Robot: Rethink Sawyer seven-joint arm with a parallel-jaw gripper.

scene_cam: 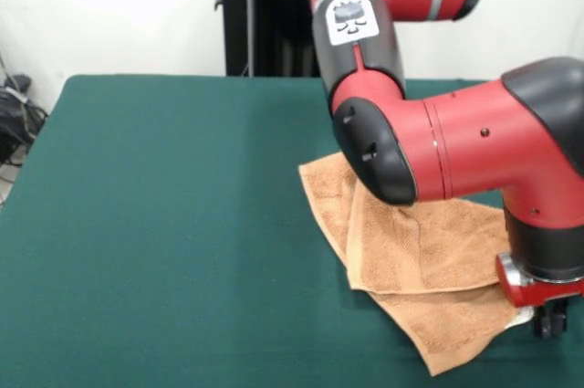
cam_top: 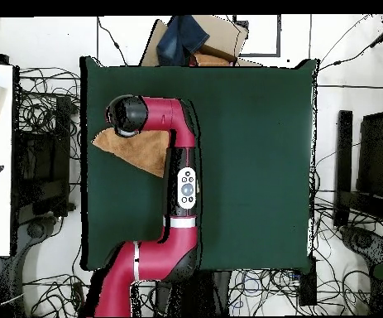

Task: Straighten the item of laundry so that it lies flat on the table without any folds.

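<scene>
**Towel folded over itself, arm low at its corner**

Front view: the small light-brown terry-cloth hand towel (scene_cam: 415,269) lies on the big dark green felt-covered table (scene_cam: 164,224), at approx 4 o'clock from table centre, near the front edge. Not flat: one layer is doubled over another, w/ an upper flap covering the middle and a lower layer sticking out at 5 o'clock as a pointed corner. A second edge shows at 9 o'clock, where the under layer peeks out beside the flap. Soft creases run across the top layer.

The red and black Sawyer arm (scene_cam: 456,141) comes in from 12 o'clock, bends at the elbow and drops to the towel's 3 o'clock corner. The gripper (scene_cam: 546,319) sits just at that corner, right by the cloth edge; only its dark lower part shows under the red wrist, so can't tell whether it is apart, together or pinching cloth.

Overhead view: towel (cam_top: 141,149) appears at approx 10 o'clock on the table (cam_top: 252,149), close to the left edge, partly under the arm's (cam_top: 178,166) wrist end. Gripper hidden there by the arm's round black joint.
</scene>
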